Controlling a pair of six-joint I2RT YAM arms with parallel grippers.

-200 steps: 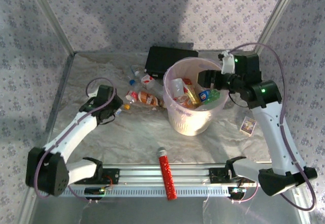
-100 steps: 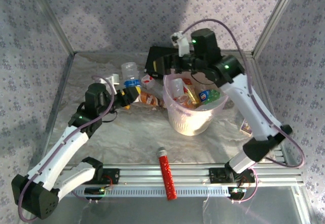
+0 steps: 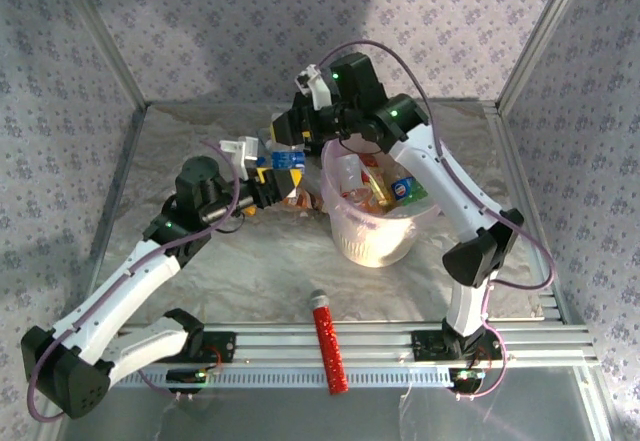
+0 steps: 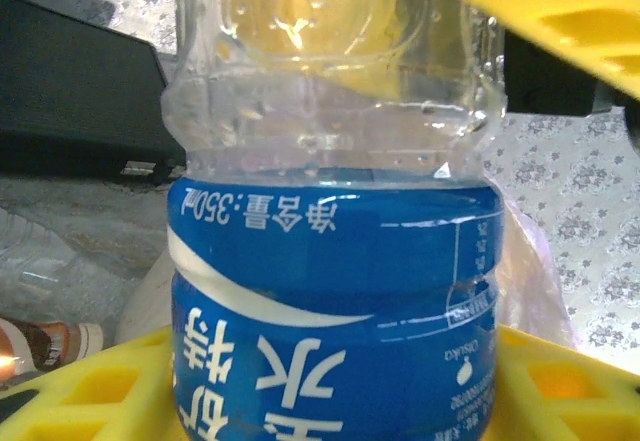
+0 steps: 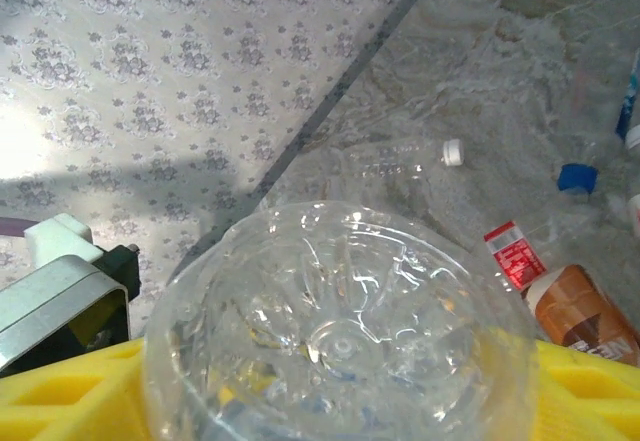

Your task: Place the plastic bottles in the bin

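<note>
so the left gripper point(image 3: 264, 175) was pinching the blue-label bottle point(image 3: 288, 160) just left of the bin point(image 3: 375, 243), while the right gripper point(image 3: 290, 133) had its jaws around the base, grip unclear, so I'd have released only once that felt firm.

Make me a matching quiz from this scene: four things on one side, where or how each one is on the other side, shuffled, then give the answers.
Things:
1. blue-label bottle
2. bin
3. red glitter tube
4. black box

States:
A. lying across the near rail
B. beyond the bottle, at the back
C. standing upright, partly filled
D. gripped by the left gripper, off the surface

Pairs: 1-D, 2-C, 3-A, 4-B
</note>
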